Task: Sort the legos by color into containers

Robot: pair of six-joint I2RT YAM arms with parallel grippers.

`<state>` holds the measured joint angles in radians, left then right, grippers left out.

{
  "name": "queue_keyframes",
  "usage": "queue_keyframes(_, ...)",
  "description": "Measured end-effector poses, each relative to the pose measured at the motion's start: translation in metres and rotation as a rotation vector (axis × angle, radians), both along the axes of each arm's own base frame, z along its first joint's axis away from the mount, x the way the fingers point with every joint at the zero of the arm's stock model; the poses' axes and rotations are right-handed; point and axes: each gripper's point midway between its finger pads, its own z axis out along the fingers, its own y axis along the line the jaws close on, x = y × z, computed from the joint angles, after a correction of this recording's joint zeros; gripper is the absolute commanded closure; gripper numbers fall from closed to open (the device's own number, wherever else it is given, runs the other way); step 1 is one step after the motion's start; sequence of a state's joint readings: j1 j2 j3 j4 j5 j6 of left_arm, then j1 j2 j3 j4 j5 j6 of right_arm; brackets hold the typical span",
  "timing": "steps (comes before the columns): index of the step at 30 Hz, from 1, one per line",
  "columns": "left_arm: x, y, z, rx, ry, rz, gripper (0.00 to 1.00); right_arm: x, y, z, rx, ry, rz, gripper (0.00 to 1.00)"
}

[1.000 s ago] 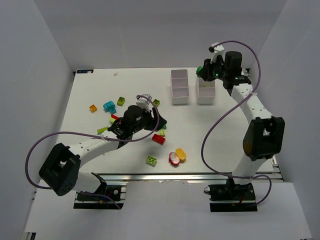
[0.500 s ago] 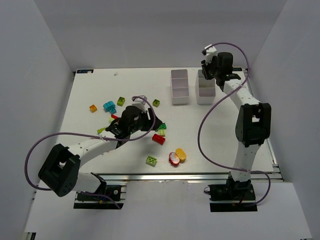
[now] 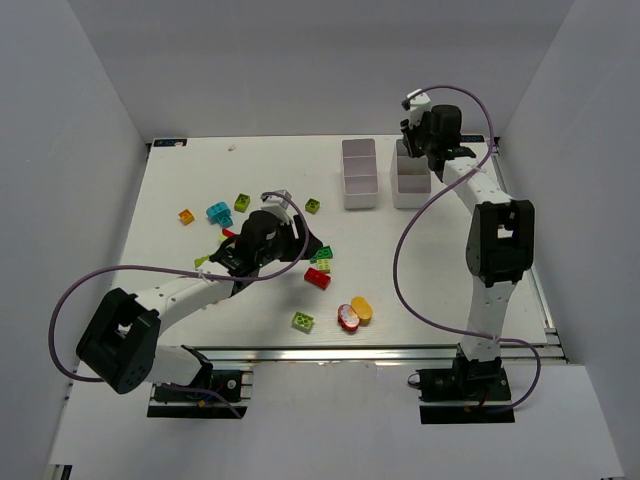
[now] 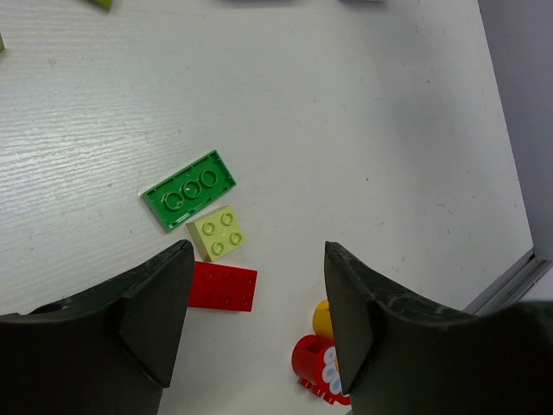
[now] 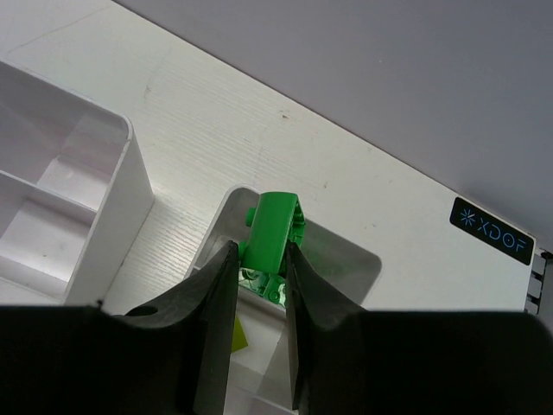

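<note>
While in claw (image 5: pixel 257 256), brick (image 5: pixel 276 223) over bin (image 5: pixel 339 249)

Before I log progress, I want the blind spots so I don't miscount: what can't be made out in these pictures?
Right bin: top view, the right hand covers much of its far compartment; right wrist view, the fingers hide most of the rest.
Green lego: its lower end is hidden between those fingers.
Red piece: left wrist view, cut off by a finger of the left hand.
</note>
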<state>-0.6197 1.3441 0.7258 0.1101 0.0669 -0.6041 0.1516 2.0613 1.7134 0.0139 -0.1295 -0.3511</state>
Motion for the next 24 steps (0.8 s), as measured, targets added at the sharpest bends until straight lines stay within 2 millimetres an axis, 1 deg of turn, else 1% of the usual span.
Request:
queue_keyframes(2, 0.001, 0.001, 0.000, -0.001, 0.001, 0.004, 0.29, 0.001, 0.000, -0.004, -0.001, 0.007, 0.000, 0.65)
queue_keyframes(3, 0.001, 0.001, 0.000, -0.003, 0.002, 0.006, 0.29, 0.001, 0.000, -0.007, -0.002, 0.010, -0.001, 0.59)
queue_keyframes(5, 0.002, 0.002, 0.001, -0.007, 0.003, 0.010, 0.29, 0.002, 0.000, -0.009, -0.001, 0.014, -0.002, 0.52)
queue_keyframes(6, 0.002, 0.002, 0.001, -0.009, 0.005, 0.013, 0.29, 0.002, 0.000, -0.010, -0.003, 0.013, -0.002, 0.46)
queue_keyframes(7, 0.002, 0.003, 0.002, -0.012, 0.006, 0.015, 0.29, 0.002, 0.000, -0.010, -0.005, 0.013, -0.003, 0.43)
queue_keyframes(9, 0.002, 0.003, 0.002, -0.018, 0.011, 0.019, 0.29, 0.002, -0.001, -0.009, -0.006, 0.010, -0.003, 0.39)
queue_keyframes(16, 0.004, 0.006, 0.001, -0.027, 0.037, 0.045, 0.30, 0.002, -0.002, -0.009, 0.004, 0.016, 0.001, 0.36)
queue_keyframes(17, 0.004, 0.007, 0.002, -0.027, 0.043, 0.050, 0.31, 0.000, -0.003, -0.010, 0.006, 0.024, 0.006, 0.31)
queue_keyframes(18, 0.004, 0.007, 0.002, -0.025, 0.053, 0.058, 0.33, -0.003, -0.003, -0.009, 0.010, 0.035, 0.024, 0.28)
queue_keyframes(20, 0.006, 0.008, 0.003, -0.017, 0.078, 0.075, 0.39, -0.015, -0.002, -0.008, 0.013, 0.065, 0.098, 0.27)
queue_keyframes(22, 0.009, 0.007, 0.003, -0.001, 0.104, 0.087, 0.40, -0.034, 0.000, 0.003, 0.024, 0.083, 0.198, 0.26)
queue_keyframes(24, 0.015, 0.005, -0.001, 0.030, 0.136, 0.089, 0.38, -0.060, 0.005, 0.018, 0.029, 0.079, 0.312, 0.24)
